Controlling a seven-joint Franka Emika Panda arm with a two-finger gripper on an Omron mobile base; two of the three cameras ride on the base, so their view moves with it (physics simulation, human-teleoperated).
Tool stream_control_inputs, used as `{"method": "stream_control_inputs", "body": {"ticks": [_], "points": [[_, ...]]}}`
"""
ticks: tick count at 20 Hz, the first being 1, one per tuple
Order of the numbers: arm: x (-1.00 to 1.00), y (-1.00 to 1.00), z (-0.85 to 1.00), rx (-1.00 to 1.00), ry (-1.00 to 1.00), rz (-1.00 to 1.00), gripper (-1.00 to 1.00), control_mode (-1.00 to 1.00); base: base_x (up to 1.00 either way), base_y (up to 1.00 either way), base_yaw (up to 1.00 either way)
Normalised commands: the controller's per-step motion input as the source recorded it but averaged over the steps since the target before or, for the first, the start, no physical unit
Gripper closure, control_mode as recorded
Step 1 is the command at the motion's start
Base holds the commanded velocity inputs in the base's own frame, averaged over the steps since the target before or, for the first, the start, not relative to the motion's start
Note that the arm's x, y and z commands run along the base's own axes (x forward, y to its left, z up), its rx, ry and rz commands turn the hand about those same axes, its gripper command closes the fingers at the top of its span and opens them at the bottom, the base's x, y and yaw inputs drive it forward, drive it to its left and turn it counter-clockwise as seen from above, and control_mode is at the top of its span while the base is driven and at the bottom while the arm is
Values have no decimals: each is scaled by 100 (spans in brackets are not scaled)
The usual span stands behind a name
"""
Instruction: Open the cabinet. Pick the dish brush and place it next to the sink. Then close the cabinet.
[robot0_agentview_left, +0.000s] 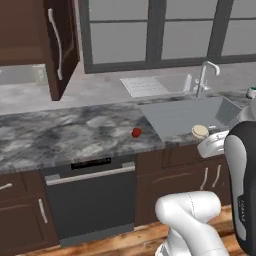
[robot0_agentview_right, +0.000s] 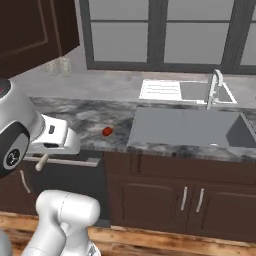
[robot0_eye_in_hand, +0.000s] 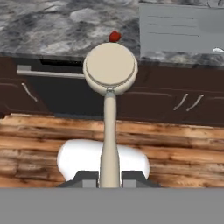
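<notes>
Arm: white Franka arm (robot0_agentview_left: 192, 220) rises close to the base cameras, its hand reaching out over the plank wooden floor (robot0_eye_in_hand: 175, 135) in front of the bench rather than above it.
Bench: grey marbled stone bench (robot0_agentview_left: 60, 135) runs across both base views, bare to the left of the basin apart from one small item.
Cabinet: dark brown wooden wall cabinet (robot0_agentview_left: 30, 30) at upper left, its panelled door with the long silver bar handle swung out edge-on, so I judge it open and yet to be closed.
Dishwasher: black dishwasher front (robot0_agentview_left: 92, 200) sits under the bench, left of the basin.
Sink: pale grey rectangular metal sink (robot0_agentview_right: 185, 127) with its curved chrome faucet (robot0_agentview_right: 215, 87) lies to the right of the hand in the right base view, and up and to the right in the hand view.
Dish brush: beige dish brush (robot0_eye_in_hand: 109, 70) with a round flat head and a long thin handle. Its long axis runs straight out from the hand toward the bench edge, and the head is level with that edge, left of the sink.
Red item: tiny round red item (robot0_agentview_left: 136, 132) rests on the bench just left of the sink, straight beyond the brush head.
Fingers: fingers (robot0_eye_in_hand: 89, 177) are clamped together on the foot of the brush handle.
Next move, as I judge it: carry the brush forward and up onto the bench strip beside the sink, wary of the red item.
</notes>
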Motion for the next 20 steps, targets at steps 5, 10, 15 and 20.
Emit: {"method": "stream_control_inputs", "body": {"ticks": [5,10,15,20], "points": [[0,0,0,0,0,0,100,100,38,-98,12],[0,0,0,0,0,0,100,100,40,-91,7],[0,0,0,0,0,0,100,100,53,-60,0],[0,0,0,0,0,0,100,100,53,-60,-3]]}}
